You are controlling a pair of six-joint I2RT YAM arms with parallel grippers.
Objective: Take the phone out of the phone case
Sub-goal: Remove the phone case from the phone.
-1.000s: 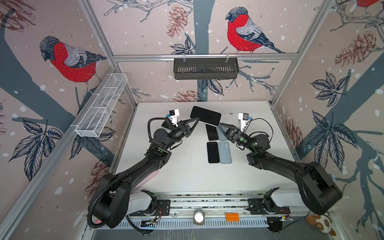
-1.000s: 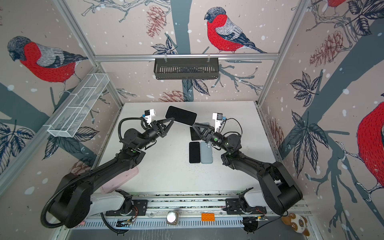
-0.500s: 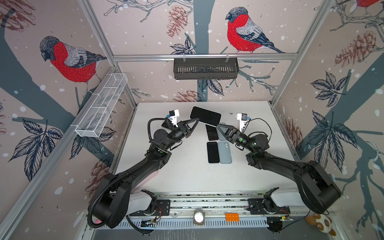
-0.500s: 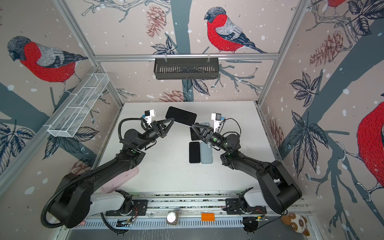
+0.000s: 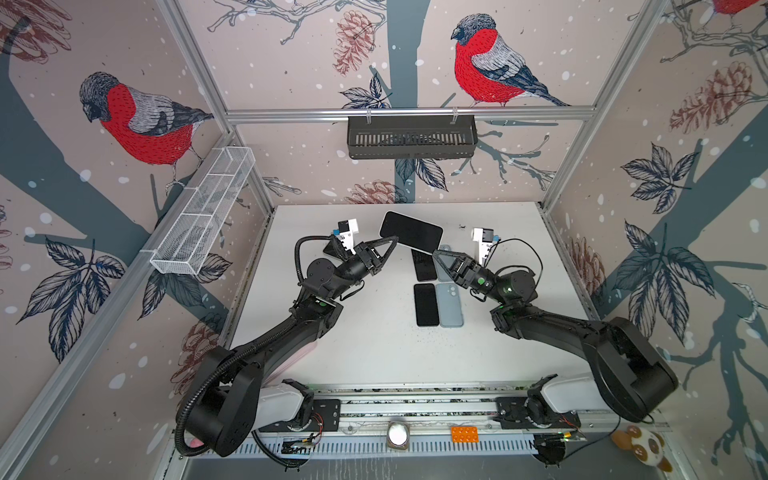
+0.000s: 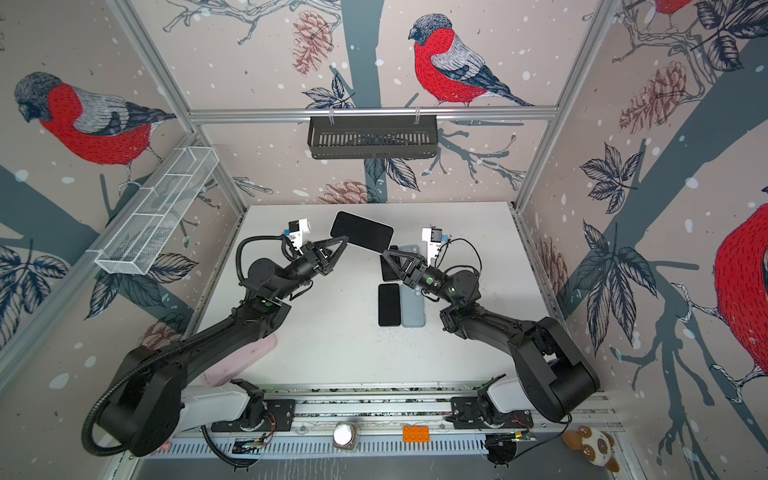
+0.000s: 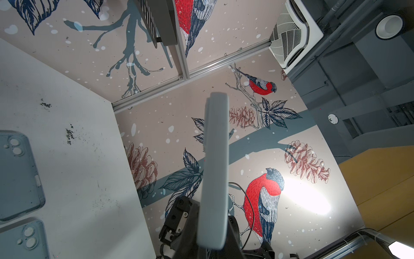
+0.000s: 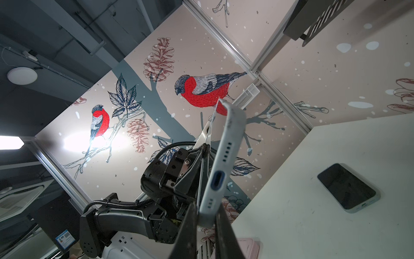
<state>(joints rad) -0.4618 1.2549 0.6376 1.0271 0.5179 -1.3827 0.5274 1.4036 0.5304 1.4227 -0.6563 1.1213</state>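
The left arm (image 5: 291, 332) rises from the lower left of the frame, the right arm (image 5: 552, 328) from the lower right. Both bend inward, so the wrists meet at upper centre in both top views. The left tool (image 5: 394, 241) is clamped on one end of the cased phone (image 5: 410, 231). The right tool (image 5: 435, 252) pinches the opposite end, its fingers (image 8: 224, 231) tight against the edge.

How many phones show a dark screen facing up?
4. A black-screened phone in a pale case, held by the left gripper and right gripper; two black phones mid-table; a dark-screened cased phone beside the left gripper. Others may be hidden.
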